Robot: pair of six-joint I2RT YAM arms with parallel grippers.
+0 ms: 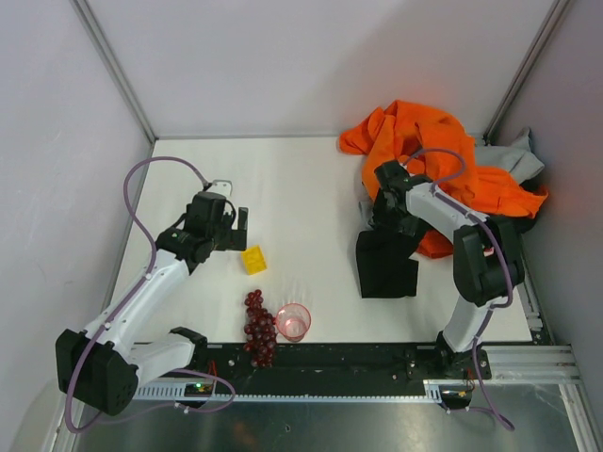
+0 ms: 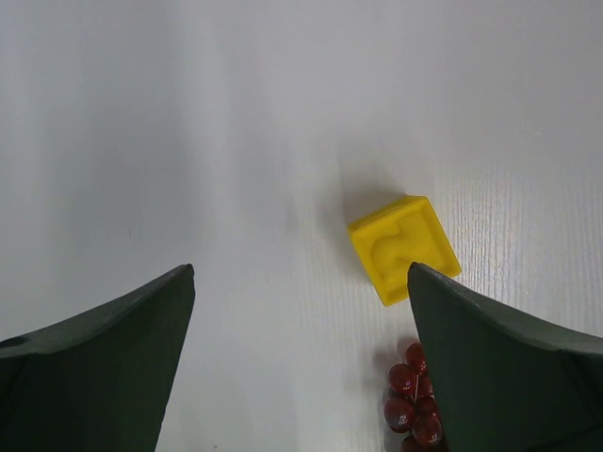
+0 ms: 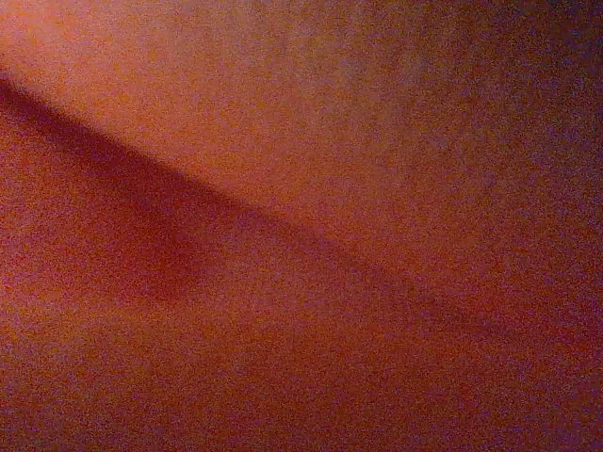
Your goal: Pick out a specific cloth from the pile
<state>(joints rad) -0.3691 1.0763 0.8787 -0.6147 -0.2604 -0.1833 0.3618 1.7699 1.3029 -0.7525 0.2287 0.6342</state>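
The pile point(image 1: 443, 165) lies at the back right: a large bright orange garment point(image 1: 415, 137), a black garment point(image 1: 387, 265) spread toward the front, and a grey one point(image 1: 515, 156) by the wall. A darker orange-red fold, the cloth point(image 1: 435, 246), peeks out under the right arm. My right gripper point(image 1: 376, 217) is pressed down where the black and orange fabric meet. Its wrist view shows only orange-red fabric point(image 3: 301, 226), with the fingers hidden. My left gripper point(image 2: 301, 278) hangs open over bare table, far from the pile.
A yellow block point(image 1: 253, 259) sits just right of the left gripper point(image 1: 240, 222). A bunch of dark red grapes point(image 1: 259, 328) and a pink cup point(image 1: 293, 321) stand near the front edge. Walls close the table point(image 1: 301, 179) at left, back and right.
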